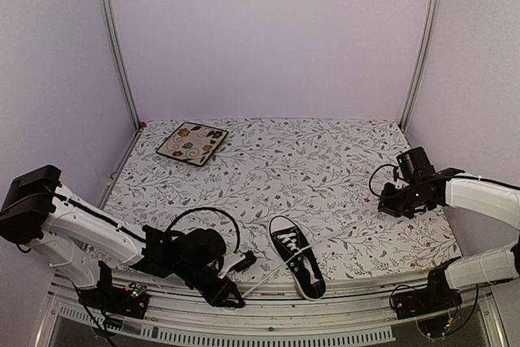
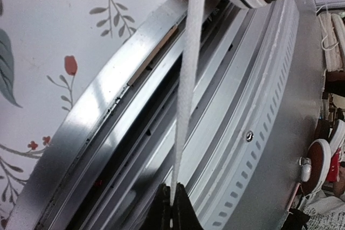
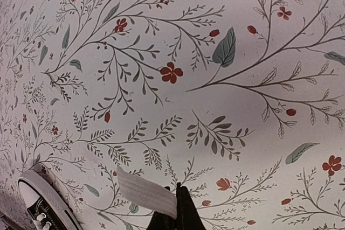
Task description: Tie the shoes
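The black sneaker (image 1: pixel 297 266) with white laces and a white toe cap lies near the table's front edge, toe pointing away from the arms. My left gripper (image 1: pixel 234 295) is low at the front edge, left of the shoe, shut on a white lace (image 1: pixel 264 278) that runs taut from the shoe. In the left wrist view this lace (image 2: pixel 186 84) rises straight out of the shut left gripper (image 2: pixel 172 206). My right gripper (image 1: pixel 390 201) hovers far right of the shoe. The right wrist view shows the right gripper (image 3: pixel 179 211) shut on a short flat white lace end (image 3: pixel 145 193); the shoe's toe (image 3: pixel 40 197) shows at bottom left.
A square floral plate (image 1: pixel 192 143) lies at the back left of the leaf-patterned table cover (image 1: pixel 325 160). The metal rail (image 2: pixel 108 106) of the table's front edge runs right under the left gripper. Upright frame posts (image 1: pixel 116 46) stand at the back corners.
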Available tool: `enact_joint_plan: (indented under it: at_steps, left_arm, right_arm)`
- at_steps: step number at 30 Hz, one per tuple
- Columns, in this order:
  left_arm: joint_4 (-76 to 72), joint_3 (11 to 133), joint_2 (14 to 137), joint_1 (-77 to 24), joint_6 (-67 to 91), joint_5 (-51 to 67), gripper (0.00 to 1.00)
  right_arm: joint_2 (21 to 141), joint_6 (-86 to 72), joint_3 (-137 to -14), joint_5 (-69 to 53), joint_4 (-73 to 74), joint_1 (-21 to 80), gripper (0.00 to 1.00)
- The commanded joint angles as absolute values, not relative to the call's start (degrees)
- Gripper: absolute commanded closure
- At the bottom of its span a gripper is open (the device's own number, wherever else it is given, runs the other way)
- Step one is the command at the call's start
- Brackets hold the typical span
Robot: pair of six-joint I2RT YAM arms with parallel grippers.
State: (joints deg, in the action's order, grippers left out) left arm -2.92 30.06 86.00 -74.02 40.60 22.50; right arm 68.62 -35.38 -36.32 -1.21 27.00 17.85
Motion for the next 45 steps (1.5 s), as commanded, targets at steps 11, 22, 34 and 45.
enact_joint_plan:
  at_steps: [11, 22, 34, 45]
  left_arm:
    - [-7.9, 45.6, 96.2, -73.1, 38.8, 18.1, 1.00]
    - [-1.8, 48.5, 94.2, -70.0, 36.5, 10.9, 0.65]
    - [0.3, 50.4, 91.8, -70.1, 35.6, 6.4, 0.22]
    - [6.7, 64.1, 106.2, -72.5, 39.8, 15.1, 0.40]
  right_arm:
    - [66.3, -34.7, -32.7, -13.3, 21.7, 16.8, 0.98]
    - [64.1, -31.3, -38.6, -17.6, 22.3, 16.8, 0.98]
    - [65.2, -31.4, -36.9, -18.8, 19.6, 16.8, 0.98]
    - [65.7, -31.3, -36.7, -19.2, 18.9, 16.8, 0.98]
